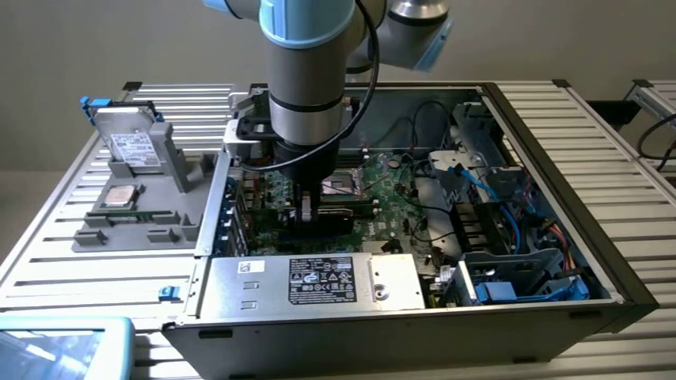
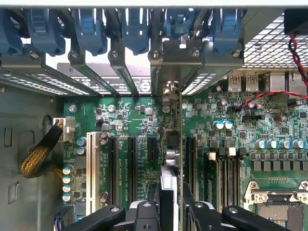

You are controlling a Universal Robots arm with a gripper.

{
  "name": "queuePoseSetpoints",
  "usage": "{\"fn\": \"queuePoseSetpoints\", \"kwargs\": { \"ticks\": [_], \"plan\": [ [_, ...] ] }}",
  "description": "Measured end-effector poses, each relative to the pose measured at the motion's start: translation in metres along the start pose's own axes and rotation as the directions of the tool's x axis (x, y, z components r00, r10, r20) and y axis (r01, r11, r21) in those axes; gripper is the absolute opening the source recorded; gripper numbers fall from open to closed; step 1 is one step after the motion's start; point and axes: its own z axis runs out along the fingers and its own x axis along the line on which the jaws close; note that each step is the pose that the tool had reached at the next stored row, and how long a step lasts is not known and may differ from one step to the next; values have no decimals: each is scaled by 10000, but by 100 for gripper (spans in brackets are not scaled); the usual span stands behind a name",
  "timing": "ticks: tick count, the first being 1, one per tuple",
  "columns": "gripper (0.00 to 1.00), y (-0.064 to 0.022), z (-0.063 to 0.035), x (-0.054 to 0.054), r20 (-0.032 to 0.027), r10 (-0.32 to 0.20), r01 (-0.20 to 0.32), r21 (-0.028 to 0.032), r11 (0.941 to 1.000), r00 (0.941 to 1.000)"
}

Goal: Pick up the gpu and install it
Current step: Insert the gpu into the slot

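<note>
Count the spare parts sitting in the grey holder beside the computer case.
3, in the grey holder at the exterior view's left: a hard drive standing at its far end, a processor lying mid-holder, a memory stick just nearer. The jaws hold the gpu. Others may be hidden.

The arm hangs straight down from above, its grey and light-blue wrist vertical, with a black cable running along it. At its tip the gripper (image 1: 306, 212) points downward; in the wrist view the gripper (image 2: 169, 204) has its dark fingers (image 2: 147, 217) closed close together on a thin edge-on card.
</note>
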Motion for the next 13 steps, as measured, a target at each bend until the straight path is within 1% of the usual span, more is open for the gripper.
{"fn": "queuePoseSetpoints", "kwargs": {
  "ticks": [13],
  "plan": [
    [28, 0, 0, 2, -2, 1, -1, -1, 10000, 10000]
  ]
}}
